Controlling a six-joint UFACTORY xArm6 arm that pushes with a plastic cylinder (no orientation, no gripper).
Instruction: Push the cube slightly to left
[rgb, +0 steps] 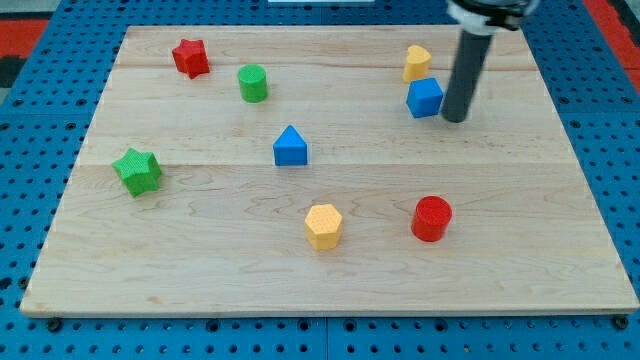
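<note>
Camera view: the blue cube (425, 97) lies near the top right of the wooden board (200, 260). The rod's tip (455, 119) stands just right of the cube; contact cannot be told. A yellow block (417, 62) sits just above the cube.

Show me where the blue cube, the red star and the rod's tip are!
blue cube (425, 97): camera view, on its front face.
red star (190, 57): camera view, on its top.
my tip (455, 119): camera view, at the rod's very end, just right of the cube.
</note>
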